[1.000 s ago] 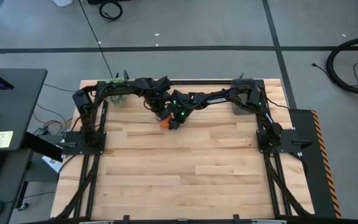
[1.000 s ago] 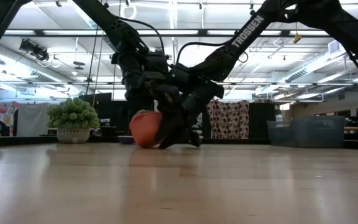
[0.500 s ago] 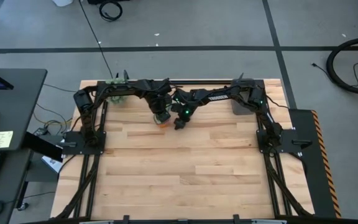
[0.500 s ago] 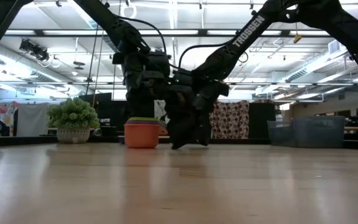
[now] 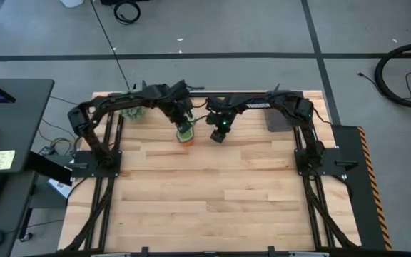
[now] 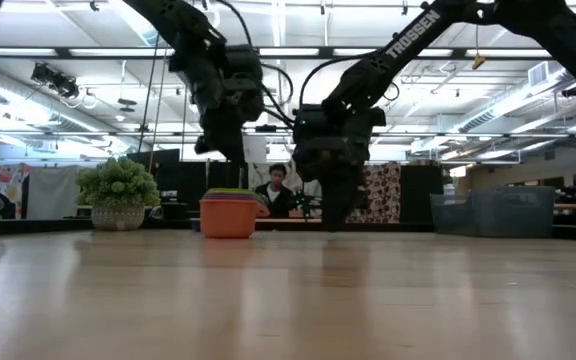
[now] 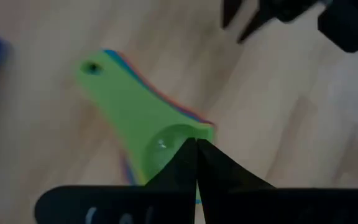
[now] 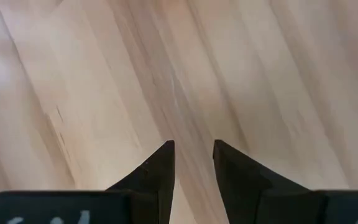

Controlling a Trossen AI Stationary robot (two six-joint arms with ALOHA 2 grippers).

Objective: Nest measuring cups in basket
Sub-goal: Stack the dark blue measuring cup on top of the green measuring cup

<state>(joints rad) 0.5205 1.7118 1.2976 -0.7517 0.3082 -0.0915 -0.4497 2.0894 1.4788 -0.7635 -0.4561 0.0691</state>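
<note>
A nested stack of measuring cups (image 6: 228,213) — orange outermost, green on top — stands upright on the wooden table (image 5: 205,193), near its far edge. The left gripper (image 5: 182,118) hovers directly above the stack, fingers pinched together on nothing. The right gripper (image 5: 218,134) hangs just beside the stack, clear of it, fingers narrowly parted. The basket (image 5: 278,120) sits well apart — beyond the right gripper, by that arm's base.

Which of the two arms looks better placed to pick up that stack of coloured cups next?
Probably the left: the left gripper hangs right above the nested measuring cups, while the right gripper is beside them over bare table.
</note>
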